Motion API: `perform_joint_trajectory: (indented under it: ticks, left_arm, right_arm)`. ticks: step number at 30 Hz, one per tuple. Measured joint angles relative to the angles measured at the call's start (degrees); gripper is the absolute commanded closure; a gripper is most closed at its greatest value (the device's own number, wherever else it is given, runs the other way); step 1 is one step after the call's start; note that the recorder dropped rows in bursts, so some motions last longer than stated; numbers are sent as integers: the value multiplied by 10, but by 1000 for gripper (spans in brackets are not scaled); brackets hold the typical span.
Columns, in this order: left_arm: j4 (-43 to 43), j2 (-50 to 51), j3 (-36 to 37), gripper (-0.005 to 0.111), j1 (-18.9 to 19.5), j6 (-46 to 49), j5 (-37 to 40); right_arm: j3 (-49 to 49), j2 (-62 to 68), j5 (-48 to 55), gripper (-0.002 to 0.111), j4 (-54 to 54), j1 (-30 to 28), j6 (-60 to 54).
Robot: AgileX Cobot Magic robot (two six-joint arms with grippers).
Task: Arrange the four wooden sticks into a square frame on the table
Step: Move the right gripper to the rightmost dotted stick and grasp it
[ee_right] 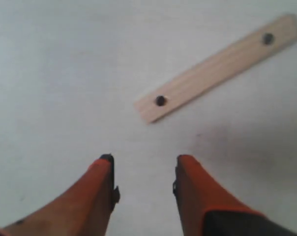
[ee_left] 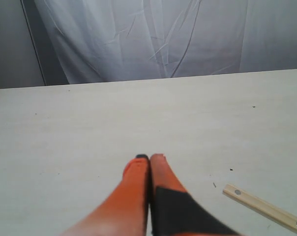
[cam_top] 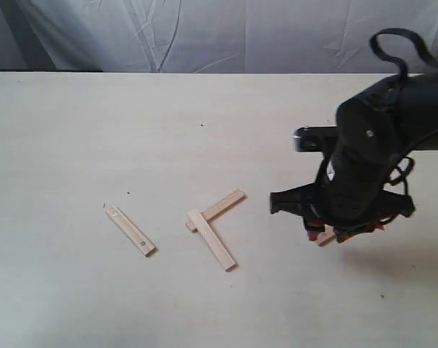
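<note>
Two flat light-tan wooden sticks [cam_top: 199, 221] overlap in an L (one corner only) on the pale beige table [cam_top: 74, 130]; a third stick [cam_top: 129, 230] lies well apart. The right gripper [ee_right: 143, 162] hangs near the fourth stick [ee_right: 217, 66], jaws spread and empty; the left gripper [ee_left: 149, 158] has its jaws pressed together.

Exterior view: high up, angled down over the desk [cam_top: 74, 130] toward the curtain [cam_top: 204, 36], mid-range. Left wrist view: low, shallow angle past the left end effector [ee_left: 149, 158], facing that same curtain. Its corner catches the left stick [ee_left: 264, 209], also seen in exterior. Right wrist view: close, steeply down past the right end effector [ee_right: 143, 162] onto the right stick [ee_right: 220, 66], which the arm [cam_top: 371, 159] mostly hides in exterior.
</note>
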Motion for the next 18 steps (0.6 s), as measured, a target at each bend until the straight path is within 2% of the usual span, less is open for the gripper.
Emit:
perform_joint_trajectory:
  ticks: [3, 5, 9, 18]
  left_arm:
    - [0, 0, 0, 107, 0, 0, 0]
    - [0, 0, 0, 107, 0, 0, 0]
    - [0, 0, 0, 107, 0, 0, 0]
    - [0, 0, 0, 107, 0, 0, 0]
  right_arm:
    - [22, -8, -17, 68, 12, -62, 61]
    - [26, -8, -41, 64, 14, -71, 121]
    - [26, 0, -80, 51, 12, -73, 203]
    - [26, 49, -105, 50, -97, -73, 362]
